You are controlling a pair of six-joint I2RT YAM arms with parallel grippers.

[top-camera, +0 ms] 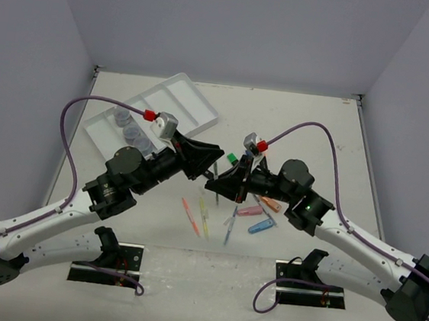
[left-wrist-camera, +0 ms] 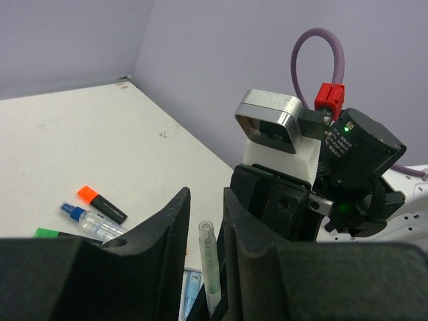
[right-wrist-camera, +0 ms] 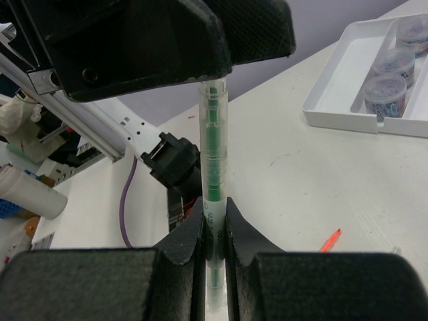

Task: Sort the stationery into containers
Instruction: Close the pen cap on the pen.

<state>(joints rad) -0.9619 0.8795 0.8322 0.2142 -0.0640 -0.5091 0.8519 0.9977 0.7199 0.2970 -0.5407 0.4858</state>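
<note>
Right gripper (right-wrist-camera: pixel 214 215) clamps the light, stiff, slick green pen (right-wrist-camera: pixel 212 144) low; left gripper (left-wrist-camera: pixel 206 204) straddles its top, unclosed, best gripped mid-barrel.

Pen (right-wrist-camera: pixel 212 134) clr glossy plastic; tray (right-wrist-camera: pixel 338 77) wht plastic.

Left end effector (top-camera: pixel 215 160) meets right end effector (top-camera: pixel 211 184) at a pen (top-camera: pixel 216 172).

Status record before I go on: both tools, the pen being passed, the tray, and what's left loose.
right tool: shut on green pen, lower part
left tool: open, straddling the pen's upper end, gaps both sides
green pen: spans between the two tools
tray: far left, jars in one compartment
unsorted: loose pens, orange highlighter on table
</note>
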